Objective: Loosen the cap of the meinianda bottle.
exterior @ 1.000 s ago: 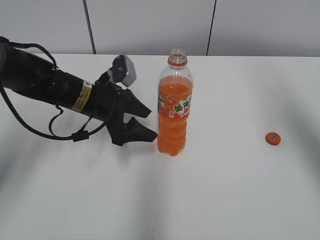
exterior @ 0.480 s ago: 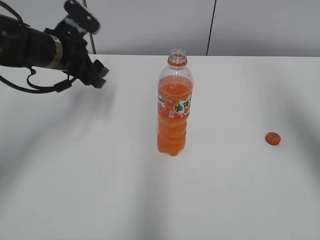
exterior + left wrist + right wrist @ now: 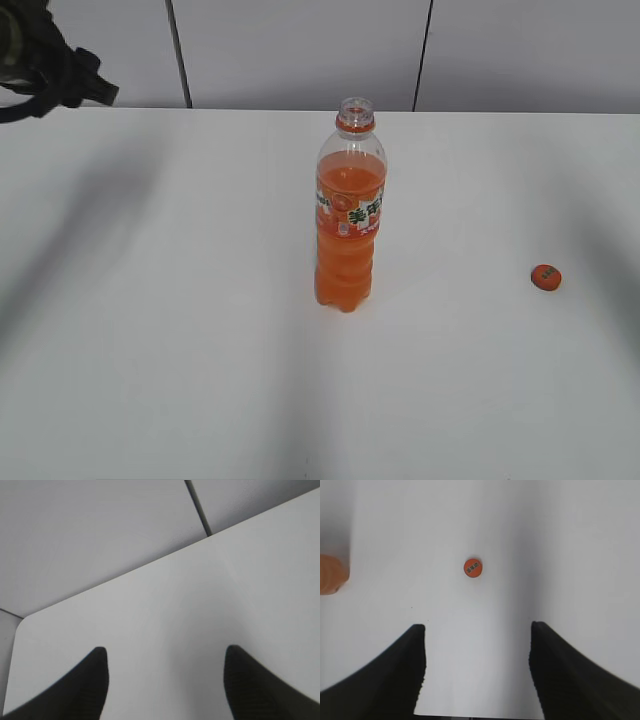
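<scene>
The meinianda bottle (image 3: 348, 215) stands upright in the middle of the white table, its mouth open with no cap on it. Its edge shows at the left of the right wrist view (image 3: 331, 574). The orange cap (image 3: 545, 277) lies on the table far to the right of the bottle, and shows in the right wrist view (image 3: 473, 568). My left gripper (image 3: 165, 652) is open and empty above the table's far left corner; only part of the left arm (image 3: 50, 65) shows at the top left. My right gripper (image 3: 477, 627) is open and empty, high above the cap.
The white table (image 3: 200, 350) carries only the bottle and the cap. A grey panelled wall (image 3: 300, 50) runs behind the table's far edge. The table's rounded corner (image 3: 25, 622) shows in the left wrist view.
My left arm has pulled away from beside the bottle, up and back to the far left corner, almost out of view. The bottle and cap have not moved.
</scene>
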Robot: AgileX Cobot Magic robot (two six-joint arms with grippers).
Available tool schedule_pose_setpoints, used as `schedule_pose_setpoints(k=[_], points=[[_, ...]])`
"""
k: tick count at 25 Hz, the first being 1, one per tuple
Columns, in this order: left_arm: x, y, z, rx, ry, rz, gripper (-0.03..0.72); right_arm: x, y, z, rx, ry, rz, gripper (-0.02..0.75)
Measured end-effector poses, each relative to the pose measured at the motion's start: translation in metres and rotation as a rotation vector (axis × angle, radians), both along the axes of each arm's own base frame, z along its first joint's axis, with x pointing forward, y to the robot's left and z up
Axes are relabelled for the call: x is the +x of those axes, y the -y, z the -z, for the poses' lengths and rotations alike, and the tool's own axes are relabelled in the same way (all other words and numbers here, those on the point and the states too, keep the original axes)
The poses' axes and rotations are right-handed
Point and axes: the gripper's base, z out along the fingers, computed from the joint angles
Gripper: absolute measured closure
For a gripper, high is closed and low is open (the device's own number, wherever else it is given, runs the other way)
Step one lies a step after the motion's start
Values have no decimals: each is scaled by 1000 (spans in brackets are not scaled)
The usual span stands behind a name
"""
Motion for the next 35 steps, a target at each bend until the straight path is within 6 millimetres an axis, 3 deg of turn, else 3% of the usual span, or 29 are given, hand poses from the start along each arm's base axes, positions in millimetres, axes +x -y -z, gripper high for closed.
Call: schedule_pose_setpoints(k=[9, 16, 22, 35], points=[[-5, -42, -58, -24, -246, -139, 250, -10, 1, -11, 2, 41, -2, 256], [-21, -51, -104, -101, -403, -178, 250, -11, 1, -12, -18, 47, -35, 256], [-52, -47, -135, -173, -438, -156, 250, -9, 1, -13, -32, 82, -61, 256], [-122, -49, -201, -211, -236, -115, 251, -15, 1, -21, -32, 88, -63, 256]])
